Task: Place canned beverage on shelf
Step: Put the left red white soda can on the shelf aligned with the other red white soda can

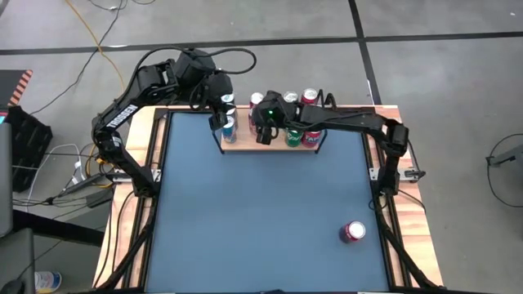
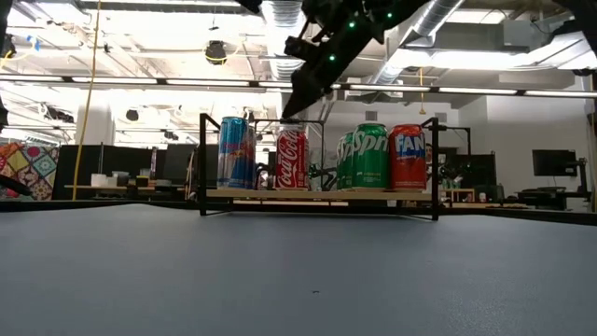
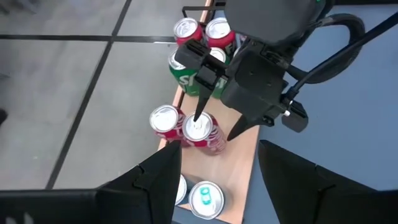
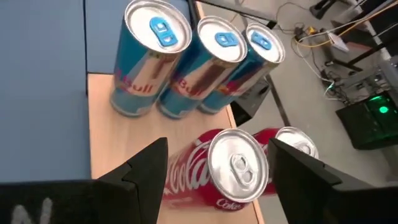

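1. My right hand (image 4: 214, 180) hangs open over a Coca-Cola can (image 4: 233, 171), holding nothing.
2. That can stands upright on the shelf (image 1: 245, 144), top up.
3. My left hand (image 1: 219, 124) waits open nearby.
4. Another can (image 1: 352, 232) stands on the blue surface (image 1: 261, 212).

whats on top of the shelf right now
Cans stand on the shelf: blue Red Bull cans at one end, Coca-Cola cans beside them, then green Sprite and a red Fanta. The right claw hangs over the Coca-Cola cans; back-row cans are partly hidden.
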Available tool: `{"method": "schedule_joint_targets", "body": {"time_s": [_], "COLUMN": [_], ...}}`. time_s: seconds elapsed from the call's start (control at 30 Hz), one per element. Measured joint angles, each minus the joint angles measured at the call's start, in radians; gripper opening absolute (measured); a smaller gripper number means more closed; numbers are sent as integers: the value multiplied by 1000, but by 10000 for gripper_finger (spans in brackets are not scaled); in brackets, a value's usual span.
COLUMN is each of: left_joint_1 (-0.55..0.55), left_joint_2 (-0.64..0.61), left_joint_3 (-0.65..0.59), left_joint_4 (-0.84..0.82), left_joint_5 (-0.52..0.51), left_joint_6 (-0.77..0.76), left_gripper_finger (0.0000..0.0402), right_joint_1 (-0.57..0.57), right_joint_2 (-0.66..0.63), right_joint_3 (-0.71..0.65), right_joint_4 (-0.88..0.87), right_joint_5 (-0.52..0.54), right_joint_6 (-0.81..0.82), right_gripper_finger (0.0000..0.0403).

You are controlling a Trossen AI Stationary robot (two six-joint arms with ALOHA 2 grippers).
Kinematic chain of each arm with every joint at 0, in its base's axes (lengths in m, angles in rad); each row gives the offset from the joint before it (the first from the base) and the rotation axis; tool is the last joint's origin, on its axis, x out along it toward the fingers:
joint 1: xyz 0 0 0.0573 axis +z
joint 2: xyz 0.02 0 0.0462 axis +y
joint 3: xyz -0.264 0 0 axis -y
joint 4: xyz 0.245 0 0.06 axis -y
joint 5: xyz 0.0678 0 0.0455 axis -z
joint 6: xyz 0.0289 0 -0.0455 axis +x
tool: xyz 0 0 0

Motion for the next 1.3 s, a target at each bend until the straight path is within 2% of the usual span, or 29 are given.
{"method": "schedule_joint_targets", "body": {"time_s": [0.27,0.57,1.3], "left_joint_1": [0,0,0], "left_joint_2": [0,0,1], "left_joint_3": [0,0,0], "left_joint_4": [-1,-1,-23], "left_joint_5": [-2,0,0], "left_joint_6": [18,24,18], "left_gripper_finger": [197,197,197], "right_joint_1": [-21,-40,-48], "right_joint_2": [7,7,7], "right_joint_3": [0,0,0], "right_joint_4": [7,-14,-50], "right_joint_5": [34,-1,10], "right_joint_6": [1,7,2], "right_gripper_finger": [260,260,260]}}
